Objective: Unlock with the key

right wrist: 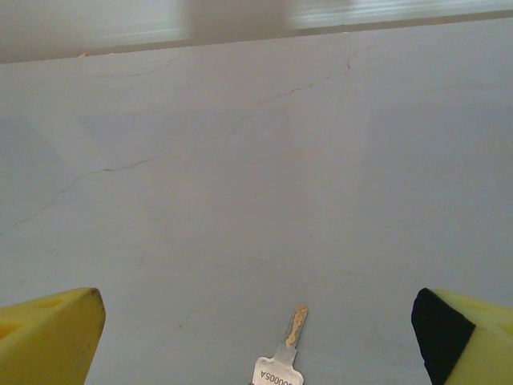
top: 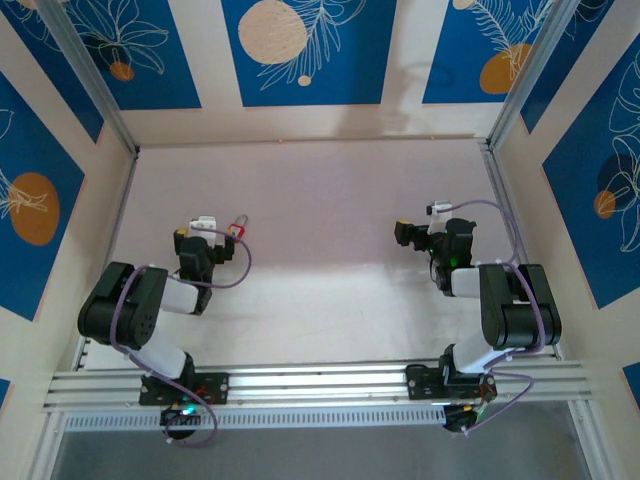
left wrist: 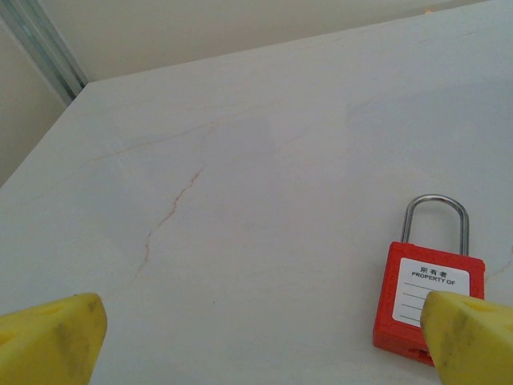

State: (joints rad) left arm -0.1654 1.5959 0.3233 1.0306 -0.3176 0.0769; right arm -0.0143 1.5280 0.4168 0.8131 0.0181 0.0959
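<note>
Over on the left, the left arm's jaws stood wide above the surface (top: 330,190), with the red padlock (left wrist: 429,301) lying flat at their right side, its shackle (left wrist: 435,216) pointing away. Well right of the padlock, the key (right wrist: 284,353) lay flat between the right arm's jaws, also wide, its blade pointing away along their reach. The right arm was plainly nearer it.

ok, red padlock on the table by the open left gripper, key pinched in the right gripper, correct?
No. Right wrist view: the key lies loose on the table between the right gripper's open jaws, not held. Rest stands.
</note>
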